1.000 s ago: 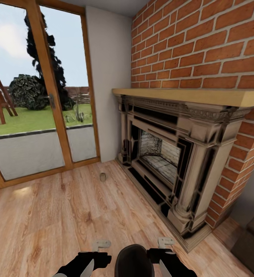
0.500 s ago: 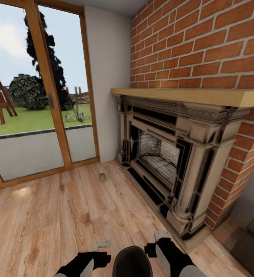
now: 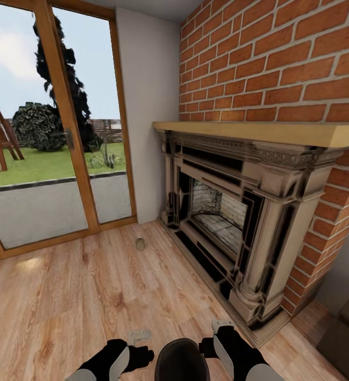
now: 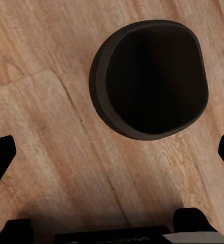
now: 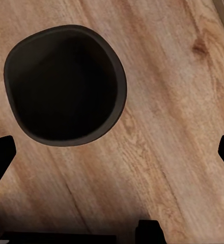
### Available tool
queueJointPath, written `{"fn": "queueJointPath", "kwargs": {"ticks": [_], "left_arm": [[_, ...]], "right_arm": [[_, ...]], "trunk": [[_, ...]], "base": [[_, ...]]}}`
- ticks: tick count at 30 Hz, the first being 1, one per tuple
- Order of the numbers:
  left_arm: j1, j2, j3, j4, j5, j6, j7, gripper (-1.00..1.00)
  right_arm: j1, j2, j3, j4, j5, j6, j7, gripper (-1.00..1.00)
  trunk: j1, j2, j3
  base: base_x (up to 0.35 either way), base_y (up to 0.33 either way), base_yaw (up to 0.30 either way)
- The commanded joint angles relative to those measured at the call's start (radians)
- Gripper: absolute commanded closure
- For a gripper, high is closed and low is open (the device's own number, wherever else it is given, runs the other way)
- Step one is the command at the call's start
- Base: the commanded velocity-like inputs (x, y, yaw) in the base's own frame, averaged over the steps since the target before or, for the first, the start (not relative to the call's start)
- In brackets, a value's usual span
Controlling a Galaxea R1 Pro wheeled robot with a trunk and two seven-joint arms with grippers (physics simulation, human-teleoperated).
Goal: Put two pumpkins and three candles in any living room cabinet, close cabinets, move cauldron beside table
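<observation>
Where floorboards spread — one candle [image 3: 140, 244], one cauldron [image 3: 182, 360]

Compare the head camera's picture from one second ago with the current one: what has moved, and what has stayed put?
The right gripper swung in towards the cauldron first, then the left gripper turned and edged forward. Both have their fingers spread over bare floor, holding nothing. The cauldron, the candle on the floor and the fireplace kept their places.

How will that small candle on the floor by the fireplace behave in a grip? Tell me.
The candle is a short, stubby cylinder standing upright on the wood floor, so it probably won't tip easily. Knocked onto its side, it would likely roll. It looks small, so probably light.
</observation>
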State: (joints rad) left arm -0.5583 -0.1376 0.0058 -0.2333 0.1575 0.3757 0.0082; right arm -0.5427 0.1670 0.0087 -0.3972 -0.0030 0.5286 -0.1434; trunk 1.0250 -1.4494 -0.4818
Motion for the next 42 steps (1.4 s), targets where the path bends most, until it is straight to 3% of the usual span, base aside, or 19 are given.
{"fn": "queueJointPath", "kwargs": {"ticks": [1,4,8,27,42], "left_arm": [[-0.029,0.000,0.000,0.001,0.020,0.047,0.002,-1.00],[-0.070,0.001,0.000,0.004,0.042,0.085,0.019,-1.00],[-0.091,0.002,0.001,0.006,0.055,0.069,0.064,-1.00],[-0.097,0.006,-0.001,0.003,0.062,0.030,0.082,-1.00],[-0.094,0.006,-0.004,0.005,0.054,-0.022,0.071,-1.00]], "right_arm": [[0.000,0.000,0.001,-0.002,0.000,0.006,-0.004,-1.00],[0.000,0.000,0.001,-0.003,0.000,0.006,-0.004,-1.00],[-0.001,0.000,0.002,-0.003,0.000,0.007,-0.004,-1.00],[-0.001,0.000,0.002,-0.002,0.001,0.008,-0.002,-1.00],[-0.001,-0.001,0.002,-0.003,0.001,0.007,-0.002,-1.00]], "trunk": [[0.000,-0.001,-0.001],[0.000,-0.001,-0.001],[0.000,-0.001,-0.001],[0.000,-0.001,-0.001],[0.057,-0.106,-0.048]], "base": [[0.000,0.000,0.000],[0.000,0.000,0.000],[0.000,0.000,0.000],[0.000,0.000,0.000],[0.000,0.000,0.000]]}}
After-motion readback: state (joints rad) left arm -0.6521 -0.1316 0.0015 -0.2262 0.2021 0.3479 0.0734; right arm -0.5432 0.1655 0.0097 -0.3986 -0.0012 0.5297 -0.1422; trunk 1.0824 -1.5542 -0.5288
